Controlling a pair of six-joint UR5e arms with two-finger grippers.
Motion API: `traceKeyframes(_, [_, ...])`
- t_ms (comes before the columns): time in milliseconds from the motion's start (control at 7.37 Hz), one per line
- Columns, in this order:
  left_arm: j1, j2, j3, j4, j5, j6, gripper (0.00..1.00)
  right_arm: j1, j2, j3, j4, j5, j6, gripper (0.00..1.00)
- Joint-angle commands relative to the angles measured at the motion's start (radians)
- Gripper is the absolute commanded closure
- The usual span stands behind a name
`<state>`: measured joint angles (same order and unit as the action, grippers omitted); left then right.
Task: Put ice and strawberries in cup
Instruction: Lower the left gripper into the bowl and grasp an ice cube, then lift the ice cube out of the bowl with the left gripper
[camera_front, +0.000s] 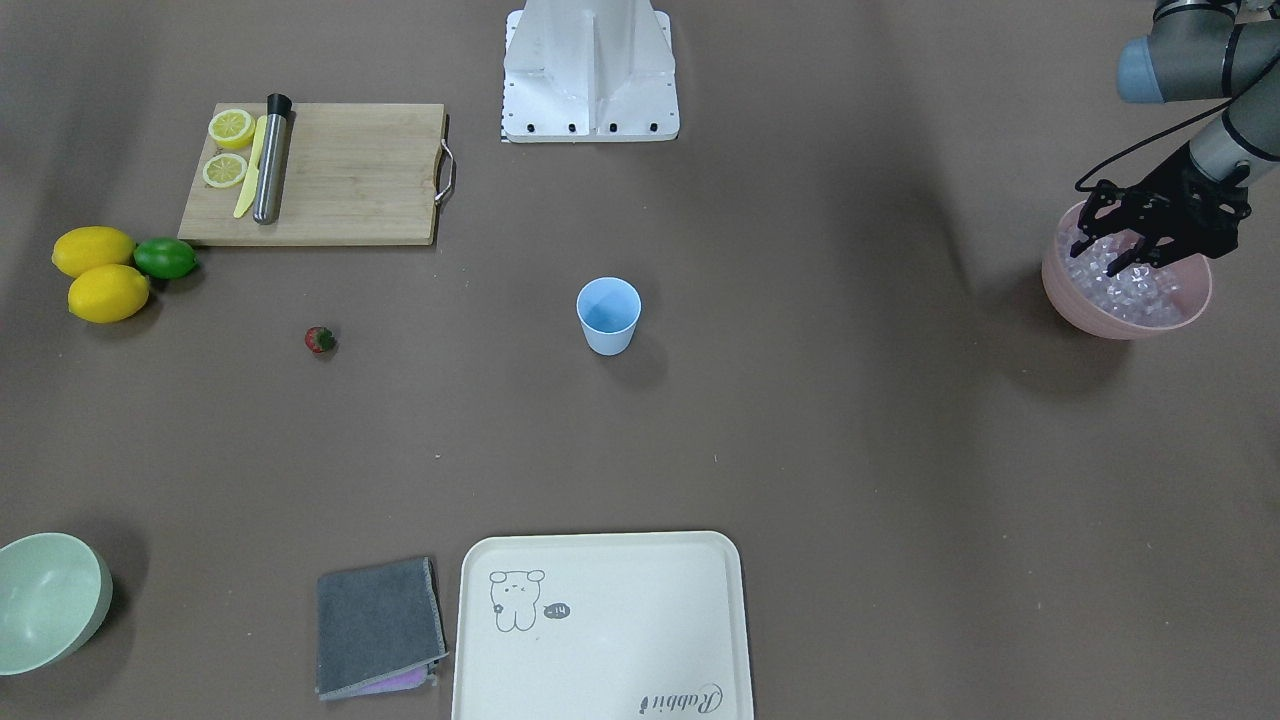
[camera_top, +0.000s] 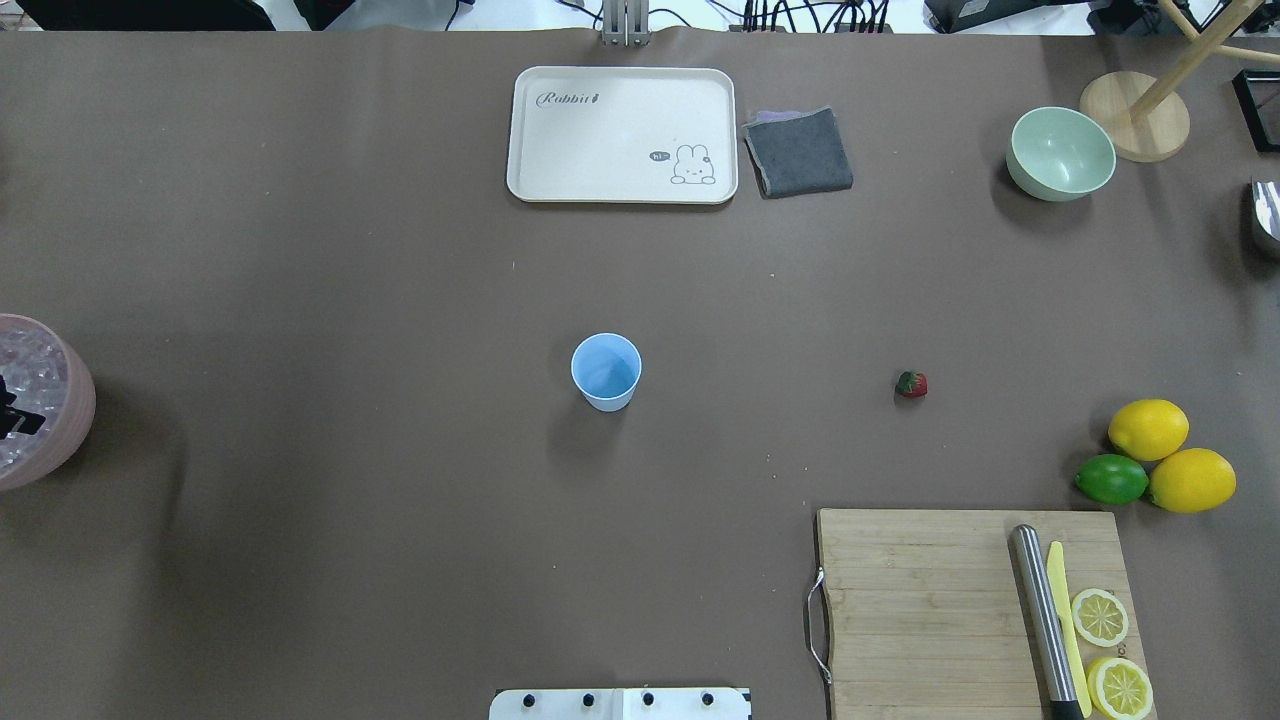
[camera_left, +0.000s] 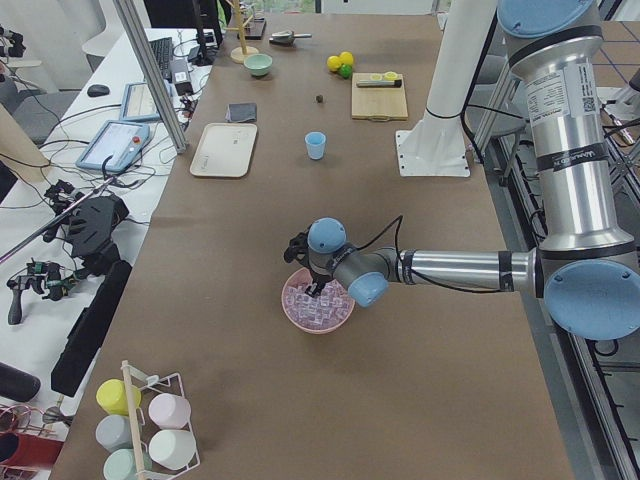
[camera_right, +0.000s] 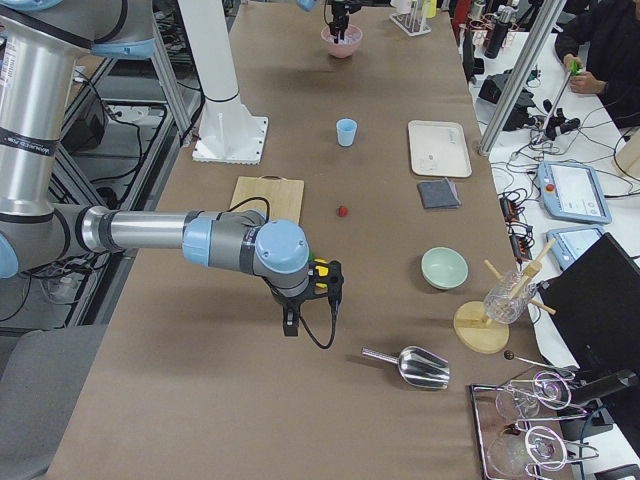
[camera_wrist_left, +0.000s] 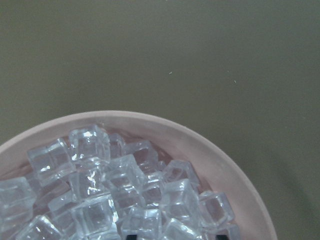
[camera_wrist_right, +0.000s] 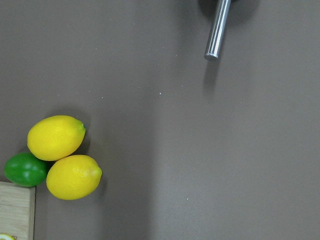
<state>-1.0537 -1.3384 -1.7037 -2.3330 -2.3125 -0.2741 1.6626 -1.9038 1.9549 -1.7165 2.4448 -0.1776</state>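
- Seen from overhead, a pink bowl (camera_top: 80, 420) of ice (camera_top: 35, 360) sits at 9 o'clock from the cup (camera_top: 606, 372), by the picture's edge.
- The left arm (camera_left: 460, 268) reaches in, jaws spread, tips among the cubes.
- Step looks like grabbing ice: pinch one top cube, lift straight up clear of the rim.
- The cup is mid-table, upright and looks empty; the strawberry (camera_top: 911, 384) lies at its 3 o'clock, well apart.
- Right arm (camera_right: 150, 232): its jaws are parted.
- The front view shows the left jaws whole, but overhead crops them; the scoop bowl (camera_right: 420, 368) shows in the right-side view and, cropped, overhead.

Brown-covered table (camera_top: 300, 250), cluttered white side benches (camera_left: 60, 115), slanted aluminium posts (camera_left: 152, 70), even indoor light.
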Motion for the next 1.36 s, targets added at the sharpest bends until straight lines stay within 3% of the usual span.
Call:
traceKeyframes(0, [0.001, 0.002, 0.001, 0.001, 0.001, 0.001, 0.59, -0.001, 0.000, 0.001, -0.002, 0.000, 0.001, 0.00])
traceKeyframes(136, [0.000, 0.004, 0.001, 0.001, 0.002, 0.001, 0.76, 0.000, 0.000, 0.005, -0.003, 0.000, 0.003, 0.00])
traceKeyframes(271, [0.000, 0.004, -0.004, 0.003, -0.001, -0.002, 1.00, 0.000, 0.002, 0.013, -0.008, 0.002, 0.003, 0.00])
traceKeyframes(407, [0.000, 0.004, -0.011, 0.006, -0.005, -0.005, 1.00, -0.001, 0.002, 0.015, -0.008, 0.002, 0.003, 0.00])
traceKeyframes(679, [-0.027, -0.004, -0.020, 0.014, -0.118, 0.001, 1.00, 0.000, 0.000, 0.022, -0.008, 0.002, 0.007, 0.00])
traceKeyframes(950, [-0.074, -0.011, -0.022, 0.032, -0.174, 0.006, 1.00, -0.001, -0.001, 0.021, -0.008, 0.002, 0.007, 0.00])
traceKeyframes(1086, [-0.098, -0.022, -0.039, 0.064, -0.180, 0.010, 1.00, -0.001, -0.001, 0.019, -0.009, 0.002, 0.007, 0.00])
traceKeyframes(1222, [-0.101, -0.037, -0.135, 0.193, -0.189, 0.010, 1.00, -0.001, -0.001, 0.019, -0.009, 0.002, 0.007, 0.00])
